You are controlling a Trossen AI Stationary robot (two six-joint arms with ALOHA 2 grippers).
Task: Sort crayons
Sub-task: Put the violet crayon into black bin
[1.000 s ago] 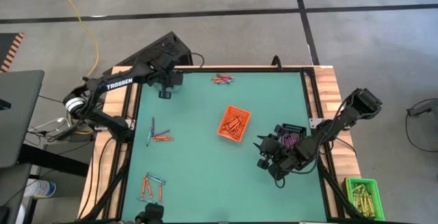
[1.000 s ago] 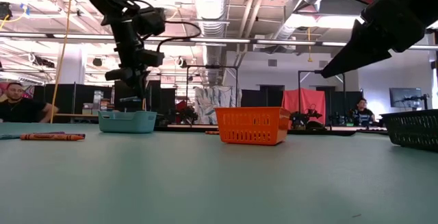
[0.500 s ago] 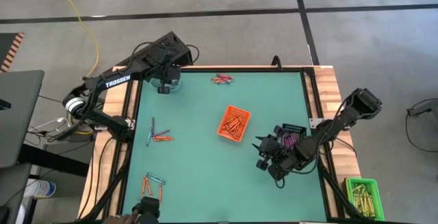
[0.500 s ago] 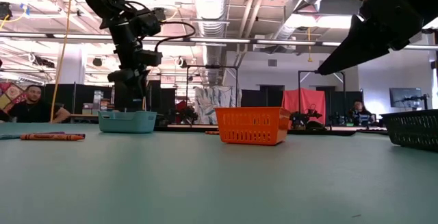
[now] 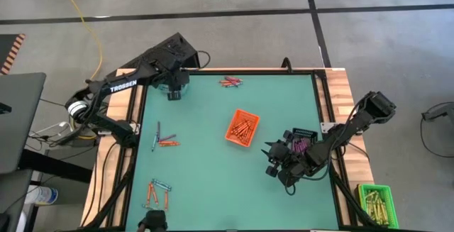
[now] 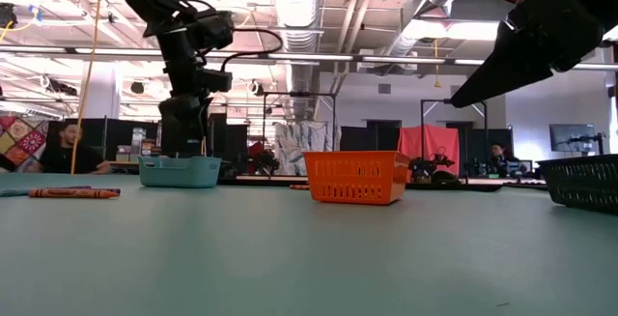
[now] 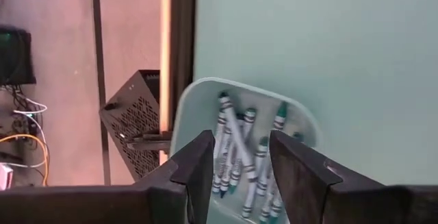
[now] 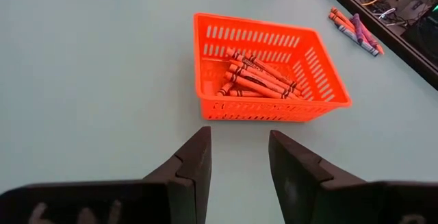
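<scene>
My left gripper hovers open over a light blue tray at the table's far left corner. Blue-grey crayons lie in that tray, and nothing is between the fingers. My right gripper stands open near the table's right side, pointing at the orange tray of orange-red crayons. Loose crayons lie flat on the table at the far edge, the left and the near left.
A dark tray with purple-pink crayons sits on the table beside my right arm. A green tray of yellow-olive sticks stands off the table at the near right. Open green table lies between the trays and the loose crayons.
My left gripper has opened above the light blue tray and has stayed at about the same height. My right gripper has stayed where it was.
</scene>
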